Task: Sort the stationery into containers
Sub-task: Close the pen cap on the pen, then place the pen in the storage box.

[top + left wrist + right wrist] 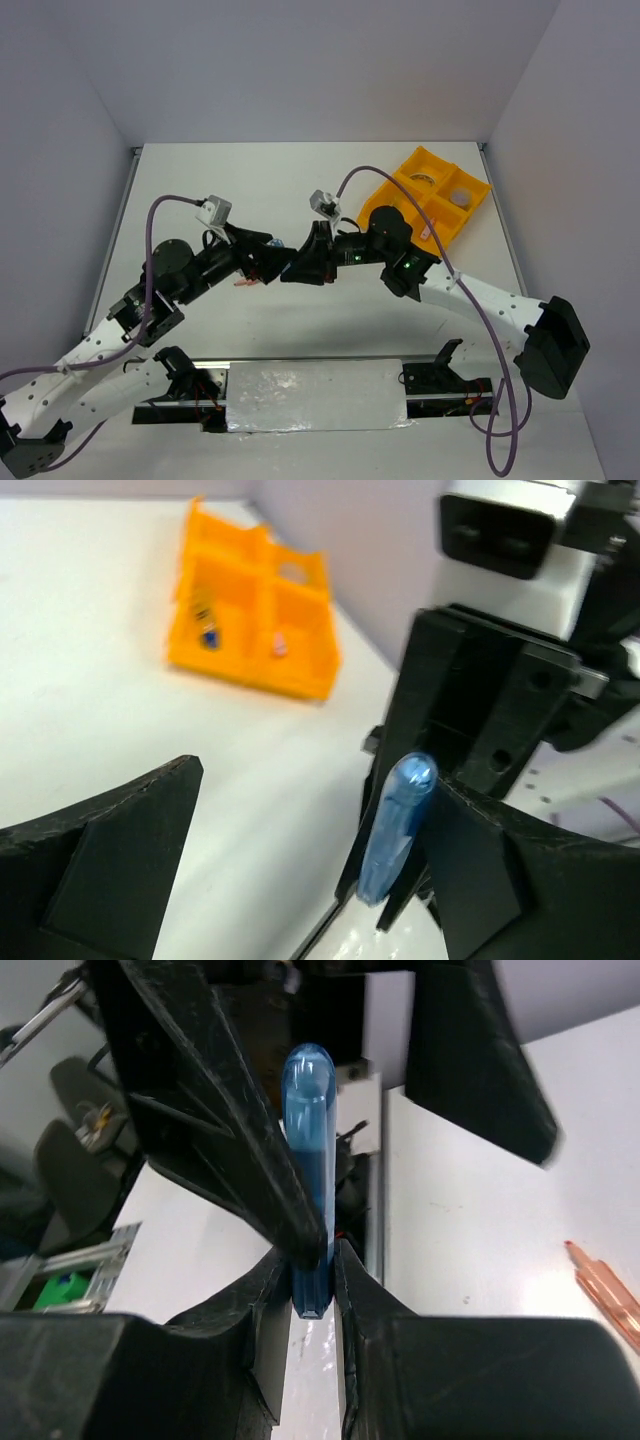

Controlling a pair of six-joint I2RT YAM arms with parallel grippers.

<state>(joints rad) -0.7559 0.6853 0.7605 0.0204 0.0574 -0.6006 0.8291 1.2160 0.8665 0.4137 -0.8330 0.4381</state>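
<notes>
Right claw [312, 1265] is clamped on the lower end of the clear-blue pen-like piece [308, 1130], and that end is visible between its fingers. Left claw [320, 780] stands spread wide around the piece, gripping nothing. Beyond the left claw, the yellow tray [300, 685] is blurred and its small contents are unclear.

Robot lab cell, white table [250, 180], plain walls [300, 70]
</notes>
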